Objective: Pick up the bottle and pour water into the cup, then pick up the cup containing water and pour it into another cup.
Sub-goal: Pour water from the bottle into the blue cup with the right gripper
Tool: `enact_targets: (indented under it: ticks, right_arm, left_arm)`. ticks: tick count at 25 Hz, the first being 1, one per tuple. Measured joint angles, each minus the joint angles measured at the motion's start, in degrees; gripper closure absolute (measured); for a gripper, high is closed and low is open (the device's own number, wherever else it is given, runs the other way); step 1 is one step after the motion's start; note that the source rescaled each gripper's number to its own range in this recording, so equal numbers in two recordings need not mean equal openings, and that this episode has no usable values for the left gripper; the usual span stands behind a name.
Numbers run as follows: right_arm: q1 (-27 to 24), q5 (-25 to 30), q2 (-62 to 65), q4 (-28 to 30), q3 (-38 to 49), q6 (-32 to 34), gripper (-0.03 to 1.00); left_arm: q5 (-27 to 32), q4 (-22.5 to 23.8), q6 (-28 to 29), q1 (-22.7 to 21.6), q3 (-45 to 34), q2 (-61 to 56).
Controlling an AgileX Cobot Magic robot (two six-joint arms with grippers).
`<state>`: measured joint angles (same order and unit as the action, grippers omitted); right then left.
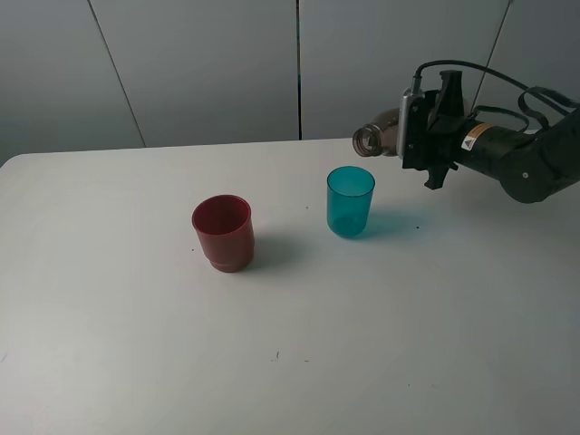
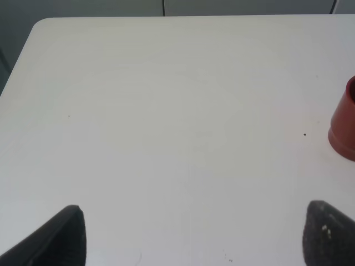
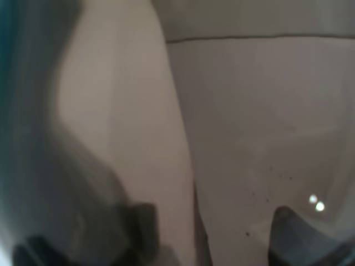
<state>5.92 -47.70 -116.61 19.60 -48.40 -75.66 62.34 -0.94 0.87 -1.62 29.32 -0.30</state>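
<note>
My right gripper (image 1: pixel 419 129) is shut on the smoky grey-brown bottle (image 1: pixel 381 136) and holds it tipped on its side, mouth pointing left, above and just right of the teal cup (image 1: pixel 350 201). The bottle's translucent body (image 3: pixel 111 133) fills the right wrist view. The teal cup stands upright on the white table (image 1: pixel 272 362). The dark red cup (image 1: pixel 223 232) stands upright to its left; its edge also shows in the left wrist view (image 2: pixel 345 127). My left gripper (image 2: pixel 194 235) is open and empty over bare table, out of the exterior view.
The table's far edge (image 1: pixel 181 147) meets a grey panelled wall. The table's corner (image 2: pixel 39 27) shows in the left wrist view.
</note>
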Motion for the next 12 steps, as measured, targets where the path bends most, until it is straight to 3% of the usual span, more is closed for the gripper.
enact_targets:
  ticks: [12]
  right_arm:
    - [0.1, 0.0, 0.0, 0.8, 0.0, -2.0, 0.97]
  left_arm:
    - [0.0, 0.0, 0.0, 0.0, 0.0, 0.0]
